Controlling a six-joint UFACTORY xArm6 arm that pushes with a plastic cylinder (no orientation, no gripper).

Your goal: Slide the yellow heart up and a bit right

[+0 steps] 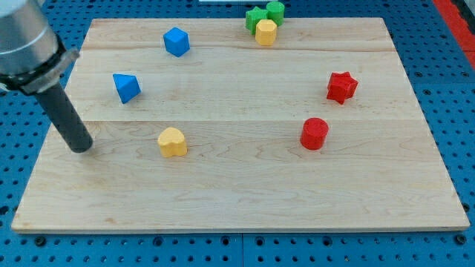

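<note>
On the pale, grained wooden desk (245, 185), the smooth yellow heart-shaped block (172, 142) lies left of centre, lobes toward the view's top-left, with my tip (82, 146), a jawless tool, well apart to its left.

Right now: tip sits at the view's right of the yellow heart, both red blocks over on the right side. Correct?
Not quite. My tip sits at the view's left of the yellow heart, apart from it, not at its right. The camera view shows this. The rest holds: the red star and the red cylinder are both on the right side.
</note>
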